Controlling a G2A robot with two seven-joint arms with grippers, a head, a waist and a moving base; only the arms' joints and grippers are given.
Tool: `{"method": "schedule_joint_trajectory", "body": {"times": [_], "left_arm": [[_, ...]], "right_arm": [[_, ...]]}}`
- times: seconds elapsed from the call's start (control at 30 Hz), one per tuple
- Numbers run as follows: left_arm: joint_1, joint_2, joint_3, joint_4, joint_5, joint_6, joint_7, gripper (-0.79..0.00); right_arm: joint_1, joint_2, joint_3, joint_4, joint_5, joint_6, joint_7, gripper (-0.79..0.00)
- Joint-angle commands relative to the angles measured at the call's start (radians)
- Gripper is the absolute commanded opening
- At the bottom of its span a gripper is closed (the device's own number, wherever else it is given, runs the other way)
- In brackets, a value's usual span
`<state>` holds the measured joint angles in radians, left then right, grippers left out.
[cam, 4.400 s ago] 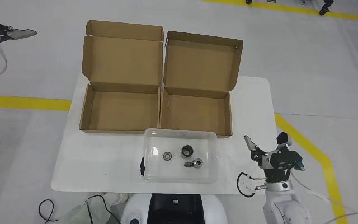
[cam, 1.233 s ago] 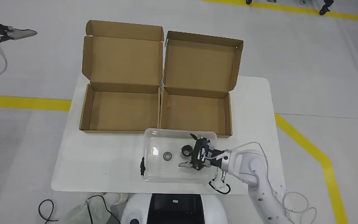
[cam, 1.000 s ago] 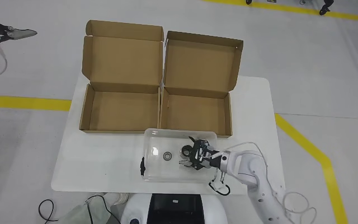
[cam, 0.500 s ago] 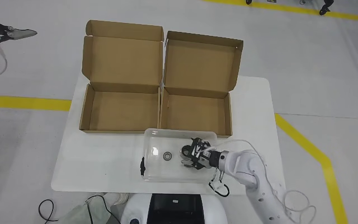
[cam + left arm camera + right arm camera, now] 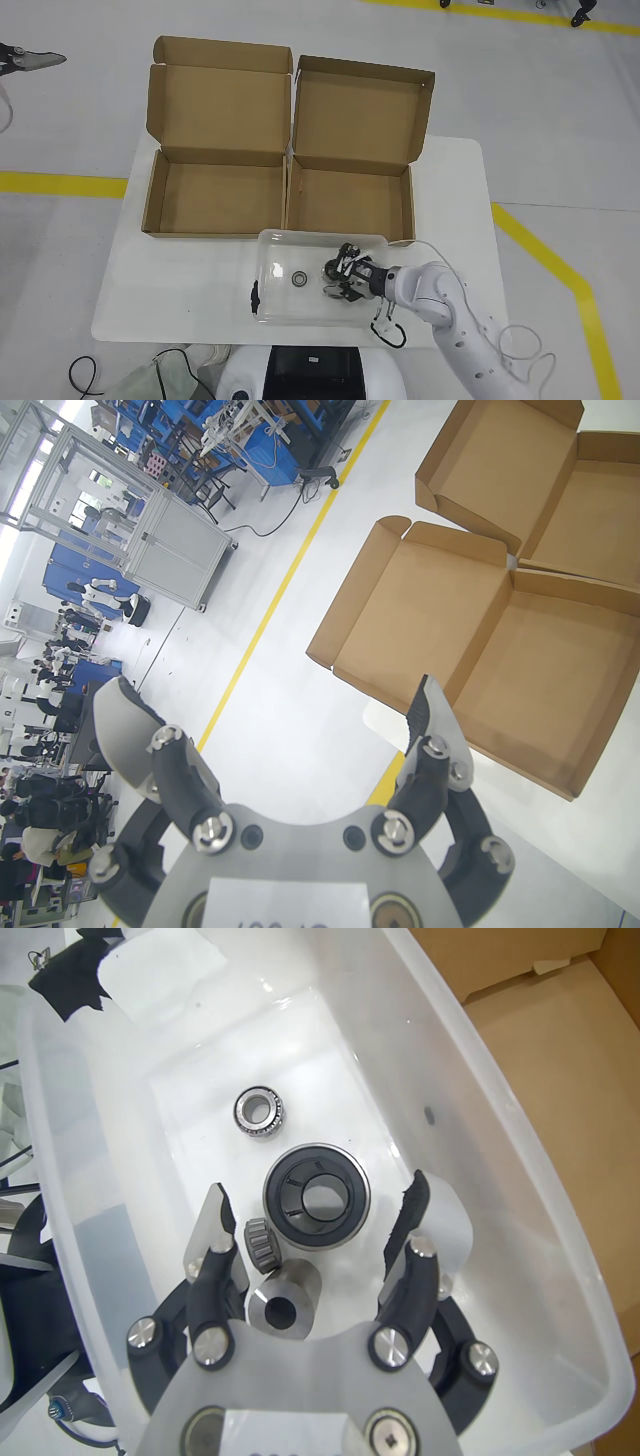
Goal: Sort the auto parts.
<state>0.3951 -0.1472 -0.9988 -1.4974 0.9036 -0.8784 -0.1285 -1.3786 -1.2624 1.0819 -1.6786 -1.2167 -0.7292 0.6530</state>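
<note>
Your right gripper [image 5: 317, 1203] is wide open and empty over the bearing [image 5: 282, 1210]. Steel: probably heavy, stiff, slick. Pinch across its outer rim. Left gripper [image 5: 272, 700] is open and empty.

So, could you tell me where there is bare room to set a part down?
The left brown cardboard box and the right brown cardboard box have bare floors; the white table is bare left of the clear plastic bin. Crowded: the bin around the right gripper.

The bin [image 5: 300, 236] of parts [image 5: 298, 276] sits before boxes [image 5: 345, 205].
</note>
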Motion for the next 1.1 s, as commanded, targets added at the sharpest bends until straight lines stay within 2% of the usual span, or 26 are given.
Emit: {"method": "schedule_joint_trajectory", "body": {"times": [0.0, 0.07, 0.17, 0.23, 0.27, 0.33, 0.4, 0.43, 0.8, 1.07], "left_arm": [[0.0, 0.0, 0.0, 0.0, 0.0, 0.0, 0.0, 0.0], [0.0, 0.0, 0.0, 0.0, 0.0, 0.0, 0.0, 0.0], [0.0, 0.0, 0.0, 0.0, 0.0, 0.0, 0.0, 0.0], [0.0, 0.0, 0.0, 0.0, 0.0, 0.0, 0.0, 0.0], [0.0, 0.0, 0.0, 0.0, 0.0, 0.0, 0.0, 0.0], [0.0, 0.0, 0.0, 0.0, 0.0, 0.0, 0.0, 0.0], [0.0, 0.0, 0.0, 0.0, 0.0, 0.0, 0.0, 0.0], [0.0, 0.0, 0.0, 0.0, 0.0, 0.0, 0.0, 0.0], [0.0, 0.0, 0.0, 0.0, 0.0, 0.0, 0.0, 0.0], [0.0, 0.0, 0.0, 0.0, 0.0, 0.0, 0.0, 0.0]], "right_arm": [[0.011, -0.001, -0.012, 0.008, 0.003, 0.006, 0.007, -0.172], [0.02, -0.001, -0.023, 0.014, 0.005, 0.012, 0.013, -0.219], [0.031, 0.0, -0.037, 0.018, 0.006, 0.022, 0.026, -0.246], [0.034, 0.001, -0.044, 0.018, 0.008, 0.03, 0.033, -0.323], [0.035, 0.001, -0.046, 0.017, 0.008, 0.032, 0.035, -0.409], [0.037, 0.003, -0.049, 0.017, 0.009, 0.039, 0.036, -0.499], [0.036, 0.005, -0.052, 0.013, 0.009, 0.043, 0.038, -0.723], [0.036, 0.006, -0.052, 0.01, 0.008, 0.046, 0.038, -0.785], [0.018, 0.019, -0.05, -0.027, -0.021, 0.052, -0.015, -0.785], [-0.003, 0.032, -0.027, -0.047, -0.06, 0.032, -0.167, -0.785]]}}
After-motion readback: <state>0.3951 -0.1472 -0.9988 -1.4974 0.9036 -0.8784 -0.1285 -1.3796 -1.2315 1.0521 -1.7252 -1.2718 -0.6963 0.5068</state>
